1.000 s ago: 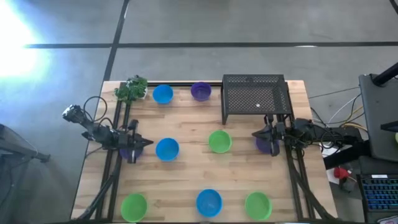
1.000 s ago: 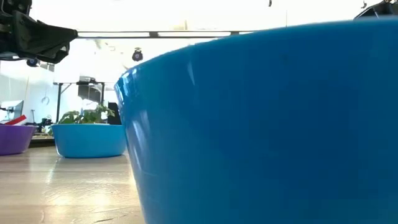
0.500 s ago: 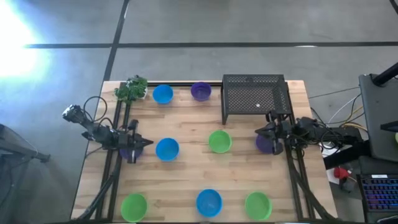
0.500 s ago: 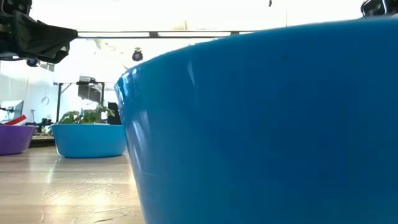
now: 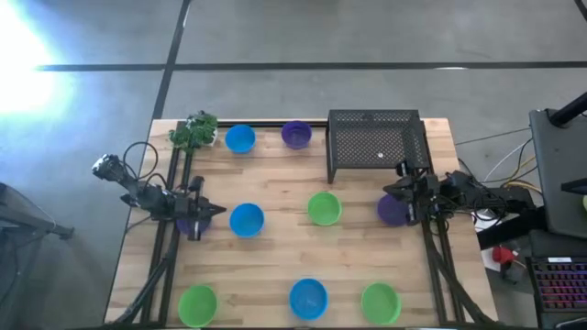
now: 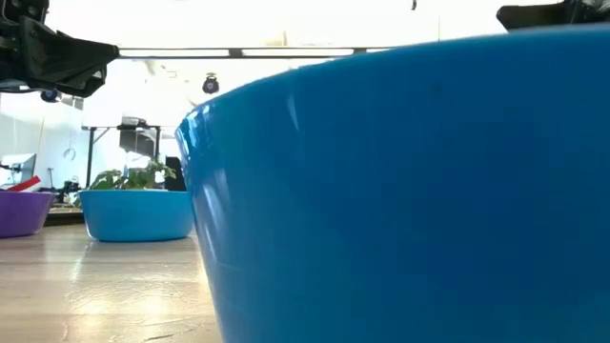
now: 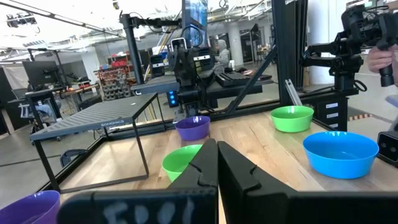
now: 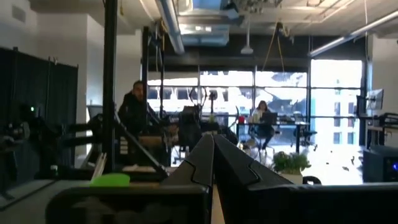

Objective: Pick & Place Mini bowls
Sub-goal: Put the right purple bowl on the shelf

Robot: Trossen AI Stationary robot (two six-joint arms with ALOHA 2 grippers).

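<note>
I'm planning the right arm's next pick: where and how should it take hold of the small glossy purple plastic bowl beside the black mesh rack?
Probably by the rim. The small glossy purple plastic bowl sits upright and open, so one finger can go inside the wall, one outside. Come from above on its right edge, where the right gripper is; the black mesh rack crowds the far side. The left gripper waits at the table's left.

The left arm reaches in from the left edge of the tabletop, and its tool (image 5: 216,211) points toward the middle with both fingers pressed together. The right arm comes from the right edge, and its tool (image 5: 389,191) also has its fingers closed together, empty.
</note>
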